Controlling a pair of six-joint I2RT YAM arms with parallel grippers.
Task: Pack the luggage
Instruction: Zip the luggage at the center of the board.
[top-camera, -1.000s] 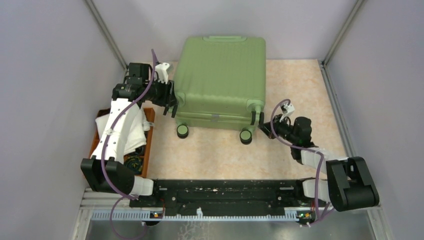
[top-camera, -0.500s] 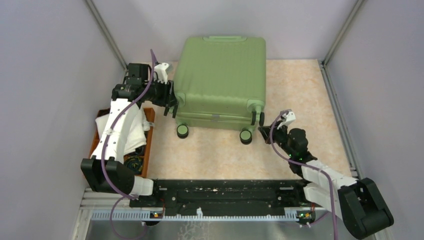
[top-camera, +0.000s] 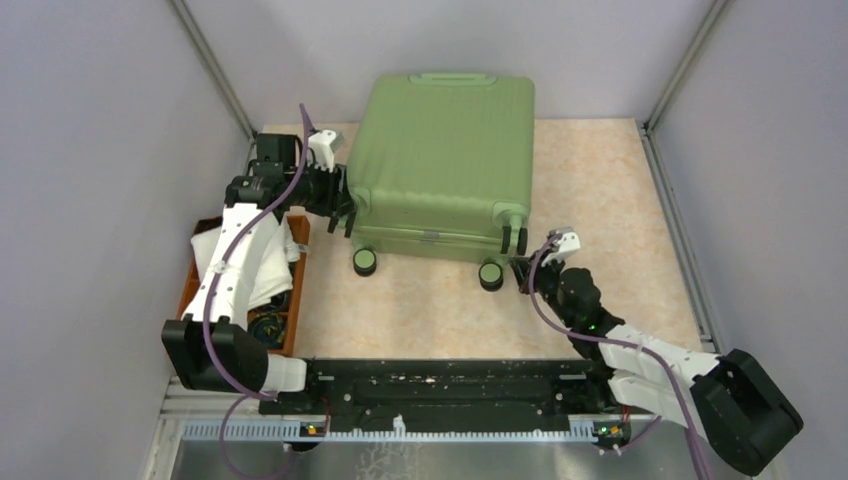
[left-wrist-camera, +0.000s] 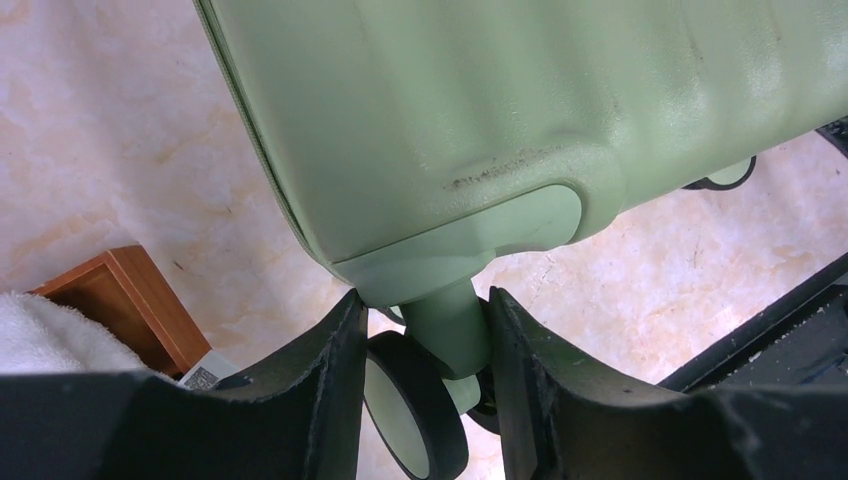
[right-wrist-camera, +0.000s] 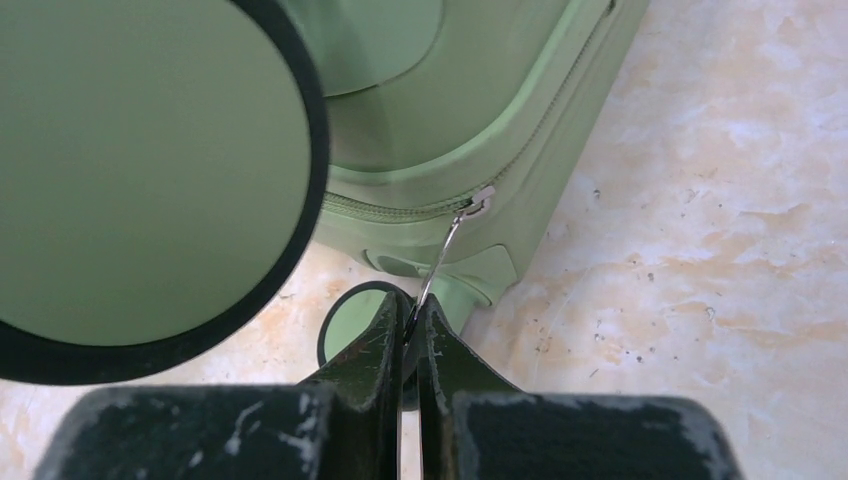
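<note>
The left fingers (left-wrist-camera: 330, 380) stand about half open. Between them sit the green post and black-rimmed wheel of a caster (left-wrist-camera: 445, 340), at the near-left corner of the luggage (top-camera: 440, 160). The wheel's rim lies against 1 finger and the post against the other, so the left gripper (left-wrist-camera: 424, 315) has the caster clamped. From above, that gripper reaches in from the left side, its arm running back towards the near-left of the table (top-camera: 620, 200).

The right fingers (right-wrist-camera: 375, 350) are pressed together with no gap. They pinch the end of a thin metal zipper pull (right-wrist-camera: 450, 245), which slants up from them to the slider on the zipper seam. The right gripper (right-wrist-camera: 410, 320) sits low at the near-right corner of the luggage, just beside the wheels there. 1 of those wheels (right-wrist-camera: 150, 170) fills the upper left of the wrist view, a green disc with a black rim.

The luggage is closed and lies flat on its broad side, far of centre on the table. Its ribbed light-green shell faces up. Its top handle is at the far edge, close to the back wall, and its 4 wheels face the near side.

Left of it, by the near-left wall, stands a wooden tray (top-camera: 298, 290). A white towel (top-camera: 255, 265) is heaped in it, partly hidden under the left arm.
</note>
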